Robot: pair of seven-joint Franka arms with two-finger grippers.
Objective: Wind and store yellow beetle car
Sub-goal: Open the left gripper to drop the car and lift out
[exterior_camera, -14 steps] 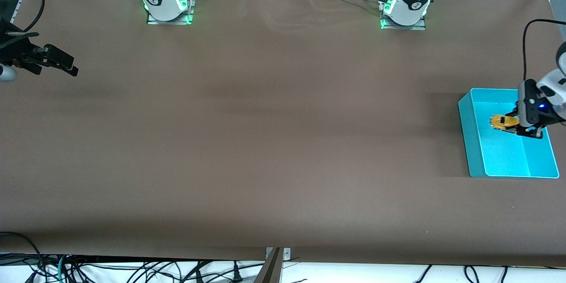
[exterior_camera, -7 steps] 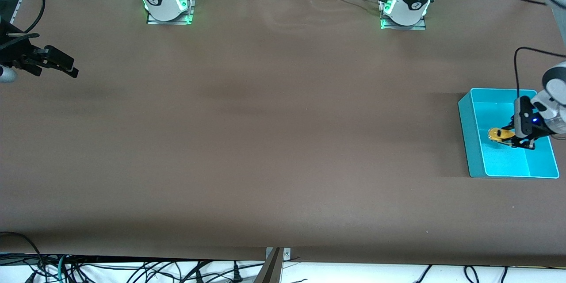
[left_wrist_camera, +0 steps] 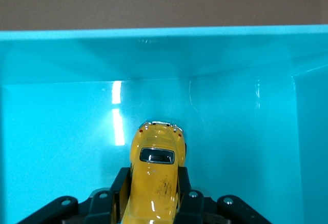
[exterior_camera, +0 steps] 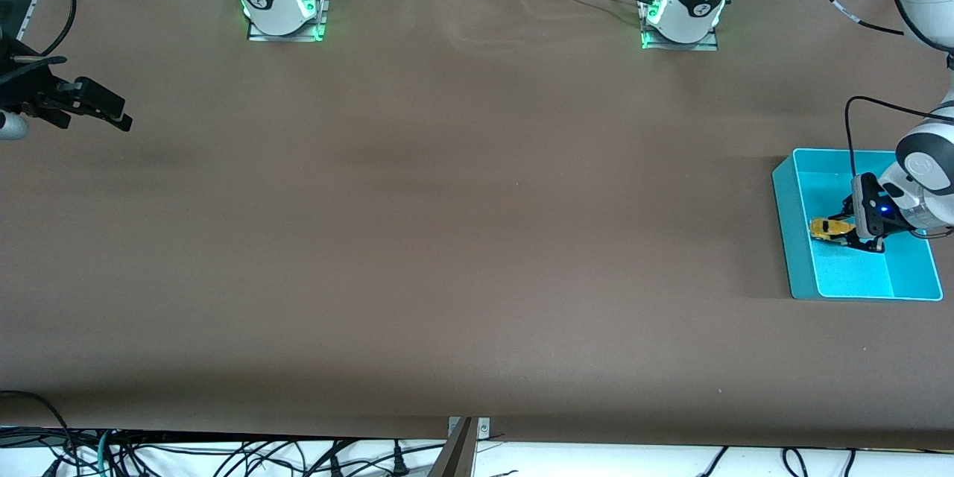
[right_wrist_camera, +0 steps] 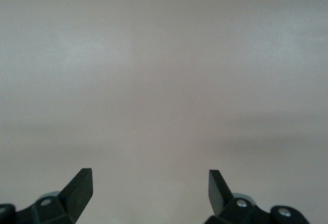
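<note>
Right gripper [exterior_camera: 112, 113] waits over the bare brown table [exterior_camera: 447, 238] at the right arm's end, black fingers [right_wrist_camera: 79, 188] spread wide, nothing between them. Table covering matte, cloth-like, faintly rippled near the bases.

Cyan bin [exterior_camera: 790, 238] at the left arm's end: rectangular, smooth glossy plastic, glare streaks on its floor [left_wrist_camera: 61, 131]. No lettering readable on it or on the car.

Left gripper [exterior_camera: 842, 233] reaches down inside the bin, pinching the yellow beetle car [exterior_camera: 826, 229] by its flanks. Car [left_wrist_camera: 155, 175]: rounded glossy shell, dark rear or front window, chrome trim at the far end, faint scuff marks on the roof. It seems to sit at or just above the bin floor; contact hard to judge.
</note>
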